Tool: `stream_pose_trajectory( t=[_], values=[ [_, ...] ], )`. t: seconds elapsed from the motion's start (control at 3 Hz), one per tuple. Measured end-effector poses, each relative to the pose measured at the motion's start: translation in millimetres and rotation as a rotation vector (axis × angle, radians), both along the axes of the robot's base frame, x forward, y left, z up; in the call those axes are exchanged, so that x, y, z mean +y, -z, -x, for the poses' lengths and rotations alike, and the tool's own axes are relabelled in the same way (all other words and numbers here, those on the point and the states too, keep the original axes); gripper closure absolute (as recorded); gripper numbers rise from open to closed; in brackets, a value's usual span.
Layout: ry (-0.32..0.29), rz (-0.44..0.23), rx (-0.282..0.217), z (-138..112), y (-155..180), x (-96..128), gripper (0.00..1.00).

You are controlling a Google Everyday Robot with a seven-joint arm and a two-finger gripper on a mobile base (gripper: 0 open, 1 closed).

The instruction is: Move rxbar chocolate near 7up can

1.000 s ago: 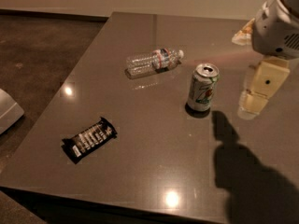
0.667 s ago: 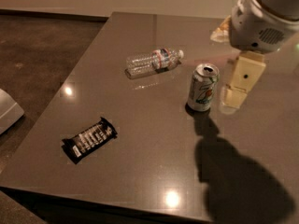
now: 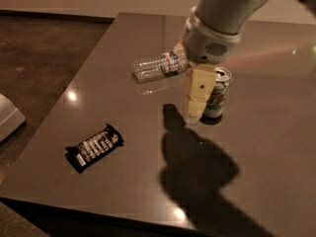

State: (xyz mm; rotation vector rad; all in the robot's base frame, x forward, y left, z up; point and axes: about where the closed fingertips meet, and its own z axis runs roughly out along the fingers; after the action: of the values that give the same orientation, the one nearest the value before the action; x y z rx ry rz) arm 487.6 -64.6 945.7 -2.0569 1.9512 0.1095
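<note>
Rxbar chocolate (image 3: 95,147) lies flat on the surface (image 3: 276,132), near the front-left corner as the camera sees it, label up, untouched. Its long axis runs diagonally, low end toward picture-left, high end toward picture-right, so it points roughly toward the 7up can (image 3: 220,94).

The can stands upright mid-surface, well apart from the bar.

Gripper (image 3: 198,95) hangs on the one arm, pointing down, just in front of the can and partly covering its left side from this view. It carries nothing. It is fully open. Contact with the can can't be told from this angle. Its shadow (image 3: 197,167) falls on the surface toward the camera.

Key relation: the bar is to picture-left of the gripper and closer to the camera, well apart, with bare surface between them.

Judgement: task at the reach stage, bar not yet grasped. The next move probably needs travel away from the can toward that front-left corner, then a wrist turn to close across the bar's short width.

A clear water bottle (image 3: 157,66) lies on its side behind the gripper, out of the path to the bar.

Risk, as a guess: the bar is thin and flat, so it may be hard to pinch.
</note>
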Motion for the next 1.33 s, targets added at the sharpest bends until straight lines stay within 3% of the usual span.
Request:
stream_pose_trajectory(
  t=[0.67, 1.33],
  values=[
    [-0.148, 0.036, 0.031, 4, 48, 54, 0.00],
    [-0.289, 0.057, 0.035, 28, 78, 89, 0.00]
  ],
)
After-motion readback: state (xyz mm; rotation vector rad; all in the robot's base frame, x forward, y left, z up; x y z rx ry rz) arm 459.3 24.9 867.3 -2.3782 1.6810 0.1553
